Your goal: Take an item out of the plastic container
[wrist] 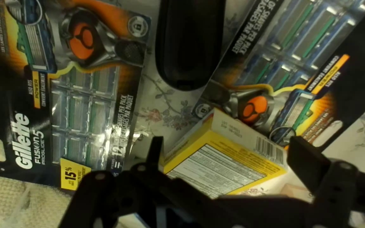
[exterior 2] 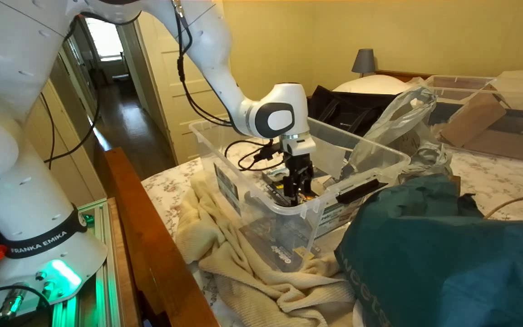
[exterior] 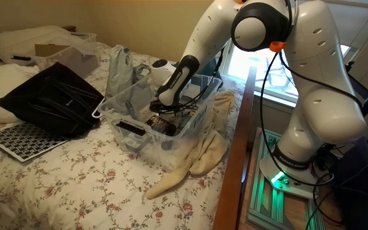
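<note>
A home bedroom: bed (exterior: 85,188), lamp (exterior 2: 364,61)

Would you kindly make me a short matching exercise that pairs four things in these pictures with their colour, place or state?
Things:
1) plastic container
2) carton in the wrist view
3) cloth
4) tool

Descriptions:
A) yellow and white, printed with text
B) see-through, on the floral bedding
C) black, with its jaws apart
D) cream, bunched up beside the plastic container

Right pairs: 1-B; 2-A; 3-D; 4-C
</note>
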